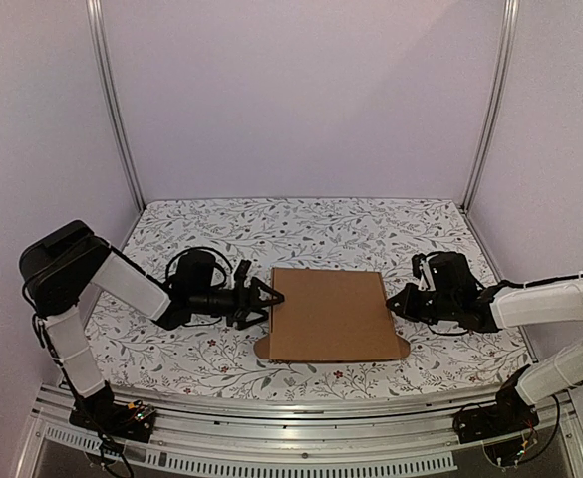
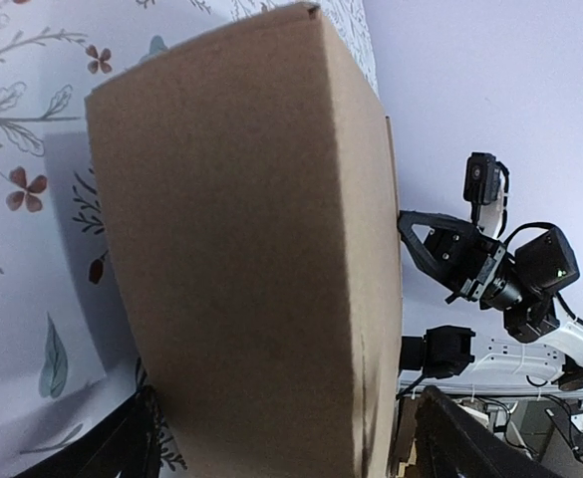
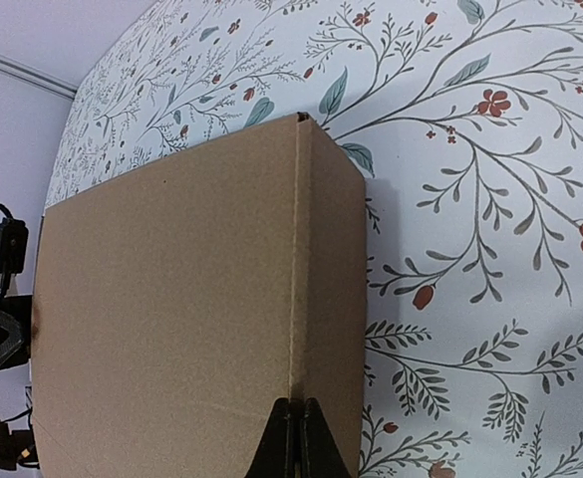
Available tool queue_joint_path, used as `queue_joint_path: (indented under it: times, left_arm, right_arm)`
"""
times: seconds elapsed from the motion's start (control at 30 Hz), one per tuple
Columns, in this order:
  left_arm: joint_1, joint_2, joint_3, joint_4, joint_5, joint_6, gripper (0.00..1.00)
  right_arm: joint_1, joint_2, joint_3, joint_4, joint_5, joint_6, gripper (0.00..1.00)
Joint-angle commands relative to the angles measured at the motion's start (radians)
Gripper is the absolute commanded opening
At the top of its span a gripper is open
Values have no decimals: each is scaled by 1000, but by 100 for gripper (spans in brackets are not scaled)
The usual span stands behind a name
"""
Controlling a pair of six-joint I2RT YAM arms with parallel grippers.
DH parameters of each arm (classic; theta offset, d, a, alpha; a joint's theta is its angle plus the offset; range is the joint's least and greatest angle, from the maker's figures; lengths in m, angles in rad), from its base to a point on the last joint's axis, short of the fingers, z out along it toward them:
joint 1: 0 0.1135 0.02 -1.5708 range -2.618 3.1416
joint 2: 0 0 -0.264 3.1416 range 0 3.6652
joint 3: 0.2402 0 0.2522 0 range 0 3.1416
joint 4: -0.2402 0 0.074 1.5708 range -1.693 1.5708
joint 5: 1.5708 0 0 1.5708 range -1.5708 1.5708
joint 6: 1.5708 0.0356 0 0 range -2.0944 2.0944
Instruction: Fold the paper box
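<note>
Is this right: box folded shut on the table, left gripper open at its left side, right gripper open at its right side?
No. The right gripper is shut, not open, at the side of the paper box; the right wrist view shows it. The rest holds.

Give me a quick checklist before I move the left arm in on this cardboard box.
1. The left tool open: ok, fingers spread at the left edge of the plain brown cardboard box.
2. The right tool shut: ok, tips at the box's right edge.
3. Right tool actually pressing the box: cannot tell.
4. Box lying flat on the floral table cover: ok.
5. Both near corner tabs tucked in: not ok, they stick out.
</note>
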Motion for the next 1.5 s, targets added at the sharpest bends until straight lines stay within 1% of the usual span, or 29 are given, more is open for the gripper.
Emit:
queue_joint_path:
  times: [0.0, 0.13, 0.47, 0.67, 0.73, 0.8, 0.9, 1.03, 1.17, 1.2, 1.27, 1.47]
  left_arm:
    - [8, 66, -26, 197, 54, -102, 85]
    - [8, 128, -42, 344, 74, -178, 85]
    - [3, 240, -30, 554, 117, -312, 84]
    - [1, 336, -30, 744, 129, -421, 79]
    - [0, 360, -30, 789, 131, -451, 76]
    - [1, 373, -29, 811, 131, -467, 70]
    - [1, 378, -29, 818, 132, -472, 59]
    - [1, 375, -26, 815, 137, -475, 50]
    - [6, 362, -29, 809, 134, -479, 44]
    - [10, 355, -33, 807, 131, -481, 43]
    - [20, 336, -39, 793, 130, -478, 41]
    - [54, 259, -59, 711, 146, -442, 37]
  right_arm:
    - [-5, 17, -50, -170, 31, -22, 0]
    - [-5, 10, -51, -170, 29, -19, 0]
    - [-6, 5, -52, -170, 28, -20, 0]
    - [-5, 5, -52, -196, 28, -20, 0]
    - [-5, 4, -52, -197, 28, -19, 0]
    - [-5, 4, -52, -198, 28, -19, 0]
    - [-5, 1, -52, -199, 30, -19, 0]
    - [-5, -5, -48, -206, 30, -19, 0]
    - [-5, -32, -40, -222, 27, -37, 0]
    - [-5, -48, -35, -230, 26, -44, 4]
    - [-6, -81, -21, -255, 24, -72, 17]
    - [-5, -264, 25, -335, 14, -172, 42]
